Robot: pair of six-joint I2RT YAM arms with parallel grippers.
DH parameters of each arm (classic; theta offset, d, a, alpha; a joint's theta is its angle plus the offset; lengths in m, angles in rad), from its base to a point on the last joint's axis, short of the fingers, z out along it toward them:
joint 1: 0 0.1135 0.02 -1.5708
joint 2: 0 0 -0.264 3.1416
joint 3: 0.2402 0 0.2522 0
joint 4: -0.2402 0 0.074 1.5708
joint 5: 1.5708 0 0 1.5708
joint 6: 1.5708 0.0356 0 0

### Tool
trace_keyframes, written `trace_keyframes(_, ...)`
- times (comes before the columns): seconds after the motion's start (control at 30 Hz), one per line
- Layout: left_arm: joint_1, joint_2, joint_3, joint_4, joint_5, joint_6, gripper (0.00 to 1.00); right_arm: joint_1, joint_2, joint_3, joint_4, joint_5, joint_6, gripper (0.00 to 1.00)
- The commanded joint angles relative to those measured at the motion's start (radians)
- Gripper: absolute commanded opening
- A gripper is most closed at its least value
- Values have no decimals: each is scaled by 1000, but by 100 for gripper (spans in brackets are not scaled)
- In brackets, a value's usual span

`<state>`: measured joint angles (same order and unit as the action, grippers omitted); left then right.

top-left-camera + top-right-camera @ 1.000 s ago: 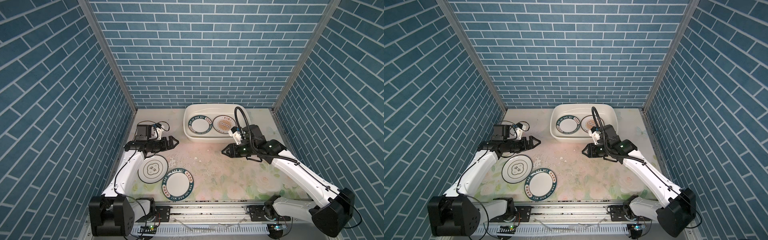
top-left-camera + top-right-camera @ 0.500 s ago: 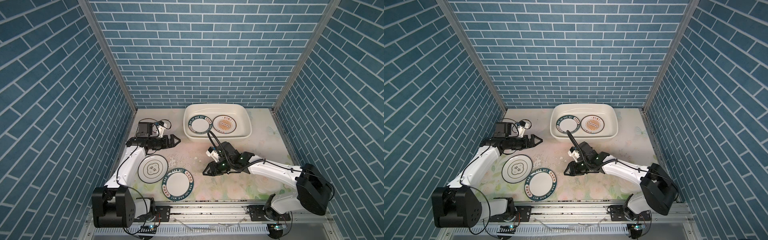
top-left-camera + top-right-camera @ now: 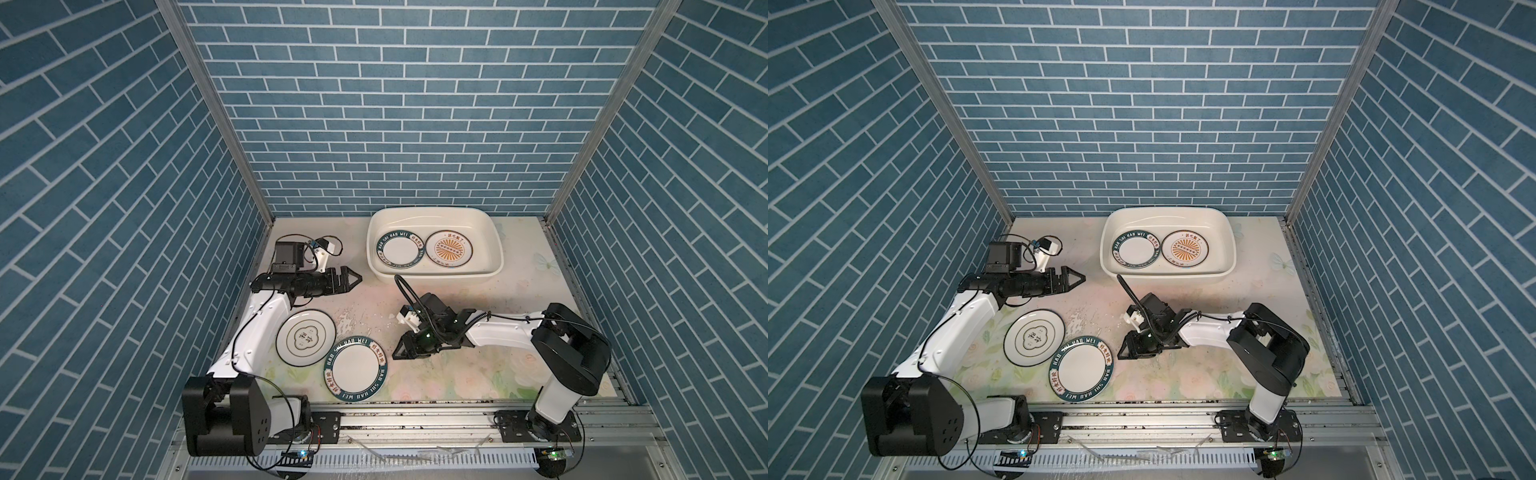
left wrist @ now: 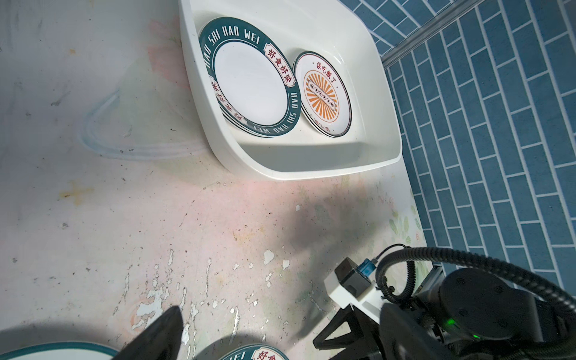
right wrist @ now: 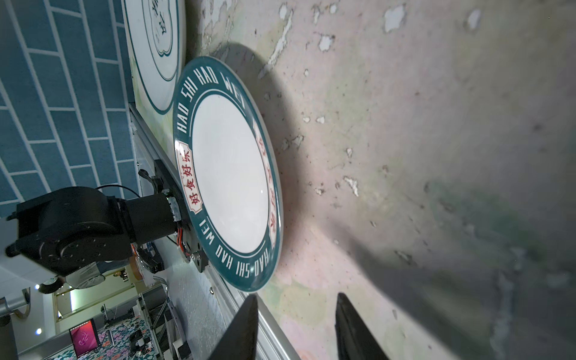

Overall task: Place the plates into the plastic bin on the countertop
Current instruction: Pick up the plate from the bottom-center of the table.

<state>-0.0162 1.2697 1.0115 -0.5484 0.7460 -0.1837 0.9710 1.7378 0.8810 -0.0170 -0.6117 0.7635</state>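
Inside the plastic bin (image 3: 436, 277) sit a lettered plate (image 4: 249, 81) and a sunburst plate (image 4: 322, 95); only my left wrist view shows more rims (image 4: 232, 120) stacked underneath. Well in front of the bin, my right gripper (image 5: 296, 295) has its fingers apart, empty, facing a loose plate (image 5: 230, 174) reading HAO SHI HAO WEI. As for my left gripper (image 3: 353, 279), it's wide open and empty.
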Motion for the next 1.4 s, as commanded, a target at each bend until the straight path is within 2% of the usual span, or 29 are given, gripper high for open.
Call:
trace_keyframes(0.0,7,-23,22,-13,20,21,100,13,46,37,50,-25,31,41)
trace_keyframes(0.67,21,-73,-5,5,36,7,100,16,179,131,58,-78,25,38)
trace_keyframes(1.37,25,-81,-14,21,50,-8,100,18,241,186,18,-93,-3,31)
